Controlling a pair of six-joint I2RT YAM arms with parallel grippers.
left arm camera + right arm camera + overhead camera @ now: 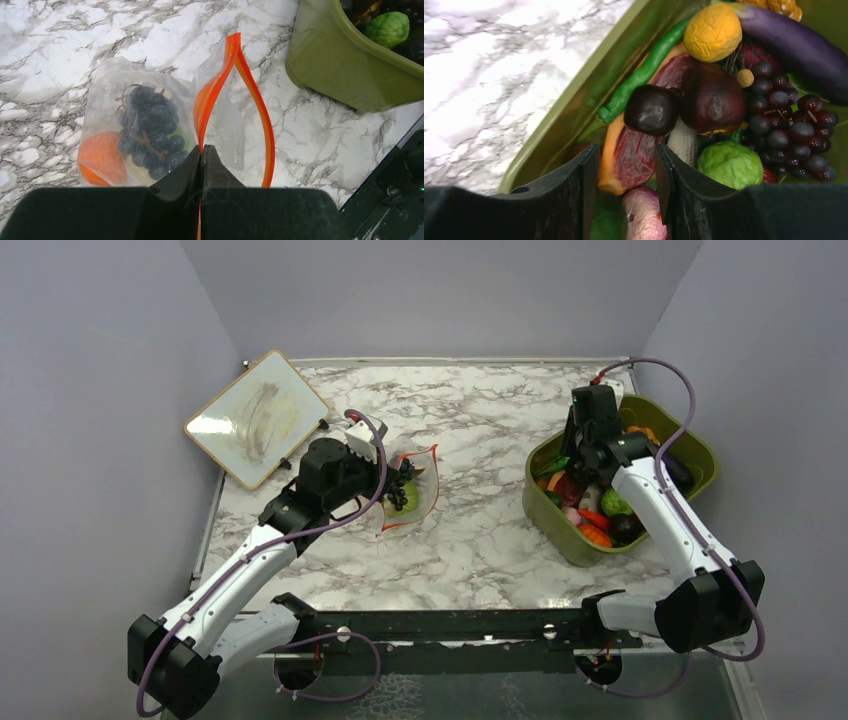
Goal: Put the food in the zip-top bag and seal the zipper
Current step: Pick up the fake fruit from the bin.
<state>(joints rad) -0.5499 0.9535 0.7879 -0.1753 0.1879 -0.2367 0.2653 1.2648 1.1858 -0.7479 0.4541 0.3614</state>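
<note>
Pinching red-orange zipper strip (235,65) of clear crinkly zip-top bag (112,85) with left gripper (202,150), jaws shut on it
Lying on white marble table (50,50), mouth gaping, dark purple grapes (150,130) and orange piece (100,157) inside; right gripper (626,152) jaws apart, empty, over olive-green plastic bin (589,85)

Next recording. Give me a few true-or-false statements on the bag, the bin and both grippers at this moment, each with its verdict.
1. The left gripper is shut on the red-orange zipper strip of the clear plastic bag. True.
2. The bag's mouth is sealed. False: the strip's two sides gape apart.
3. The bag holds dark purple grapes. True.
4. The right gripper holds a purple eggplant. False: it is open over the olive-green plastic bin, gripping nothing.
</note>
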